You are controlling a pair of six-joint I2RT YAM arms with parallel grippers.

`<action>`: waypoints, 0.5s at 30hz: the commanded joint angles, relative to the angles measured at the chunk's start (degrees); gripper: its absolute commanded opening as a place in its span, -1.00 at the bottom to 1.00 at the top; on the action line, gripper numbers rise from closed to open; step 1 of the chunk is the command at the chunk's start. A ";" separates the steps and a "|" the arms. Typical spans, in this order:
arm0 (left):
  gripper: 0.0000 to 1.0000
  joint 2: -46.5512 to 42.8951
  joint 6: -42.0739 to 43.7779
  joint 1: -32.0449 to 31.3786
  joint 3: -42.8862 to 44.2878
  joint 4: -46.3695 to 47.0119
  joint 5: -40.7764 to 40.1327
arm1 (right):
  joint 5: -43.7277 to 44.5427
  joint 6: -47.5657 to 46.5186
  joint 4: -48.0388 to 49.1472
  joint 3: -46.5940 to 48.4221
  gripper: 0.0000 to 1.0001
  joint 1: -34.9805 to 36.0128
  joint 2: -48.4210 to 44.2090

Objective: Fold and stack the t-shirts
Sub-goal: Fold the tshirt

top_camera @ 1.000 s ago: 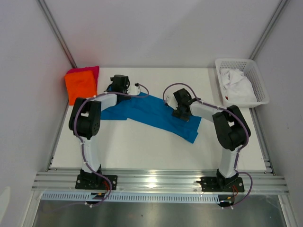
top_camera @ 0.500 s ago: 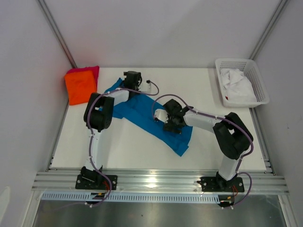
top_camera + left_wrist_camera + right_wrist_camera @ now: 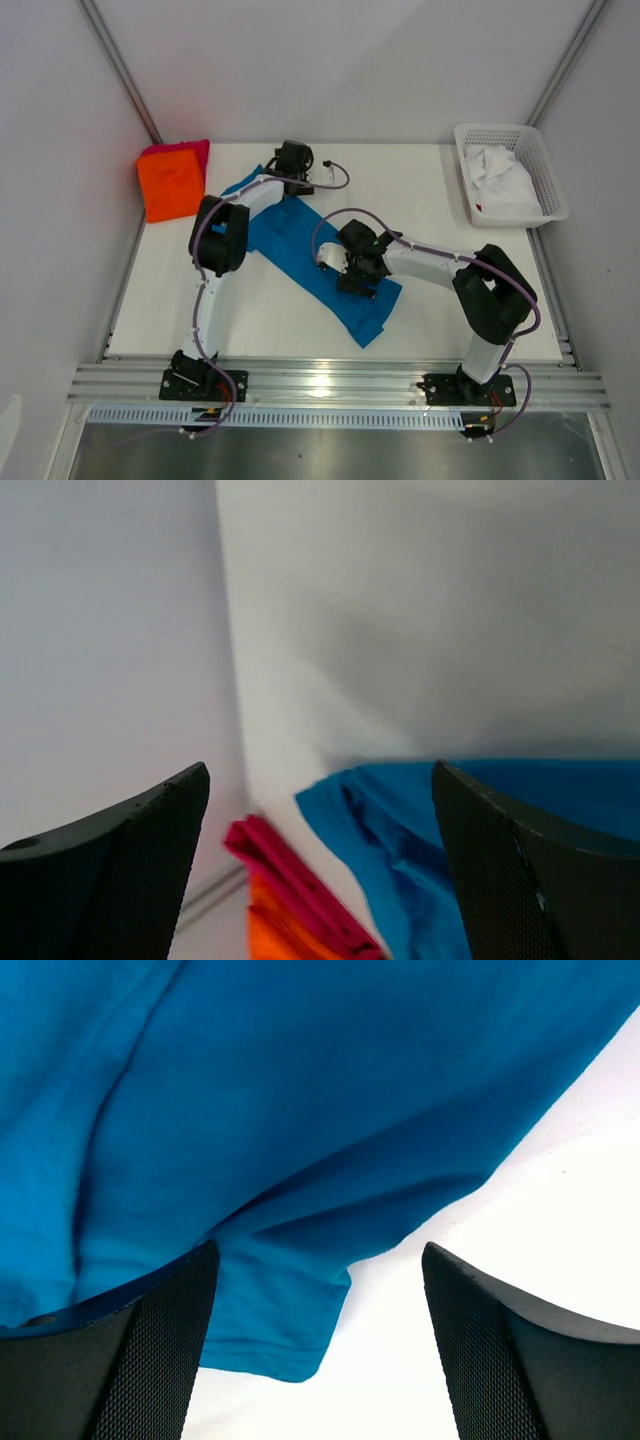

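**Blue shirt laid out on a slant, both sets of fingers open over it**

The blue t-shirt (image 3: 295, 245) lies folded lengthwise in a slanted strip on the surface (image 3: 270, 320), running from far left of centre toward the near middle. The left fingers (image 3: 140, 870) are at the shirt's far end, spread apart with nothing between them. Their wrist view looks past the cloth edge to the wall, so they seem tilted up rather than pressing down. The right fingers (image 3: 150, 1340) are over the near end of the shirt, also spread apart. Cloth shows beneath them, with a hem corner and bare surface to one side. Whether they touch the cloth cannot be told. Likely reason for this placing: one arm at each end to flatten the shirt before the next fold. Folding of it looks already begun.

The orange t-shirt (image 3: 170, 185) sits folded at the far left corner on top of the pinkish-red t-shirt (image 3: 192, 150), which peeks out at the far edge. That is the stack, and the blue one probably goes on top. A white basket (image 3: 552, 175) holding white cloth (image 3: 500, 180) stands far right, well apart. The surface is white and matte, pale grey walls close in three sides, and a metal rail (image 3: 330, 385) along the near edge carries the arm bases.
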 commanded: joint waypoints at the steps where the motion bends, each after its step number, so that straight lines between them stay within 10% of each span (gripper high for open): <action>1: 0.84 -7.56 -14.83 4.68 4.88 -16.99 10.53 | -1.70 1.67 -0.03 -0.24 0.69 -0.28 -2.36; 10: 0.75 -16.54 -21.03 14.18 -2.25 -31.78 31.47 | -1.35 1.67 1.38 0.55 0.69 -0.72 -0.16; 15: 0.74 -12.06 -15.77 13.74 -1.80 -34.89 25.80 | -0.04 1.67 1.02 1.78 0.69 -0.89 0.46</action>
